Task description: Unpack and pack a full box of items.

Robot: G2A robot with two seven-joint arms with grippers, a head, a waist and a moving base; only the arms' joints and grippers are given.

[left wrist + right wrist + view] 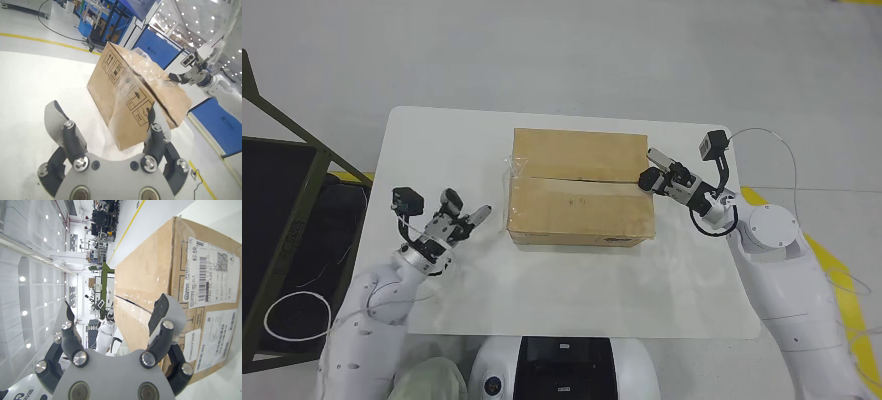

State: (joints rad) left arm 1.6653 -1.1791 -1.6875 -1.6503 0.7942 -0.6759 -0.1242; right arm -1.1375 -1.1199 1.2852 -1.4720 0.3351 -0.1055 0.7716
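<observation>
Sitting closed near the middle of the white surface (442, 140), somewhat toward its far edge, the cardboard box (580, 185) has loose clear film (117, 106) hanging off its left end. The left pincer (467, 207) hovers released near that end, not touching the box. The right pincer (648, 168) is spread wide at the box's right top edge, grasping nothing.

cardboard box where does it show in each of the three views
Top view: cardboard box at the middle of the white table.
Left wrist view: cardboard box beyond the left gripper, printed side facing it.
Right wrist view: cardboard box just past the right gripper, labelled end nearest.
Shared landmark: seam between the top flaps.
</observation>
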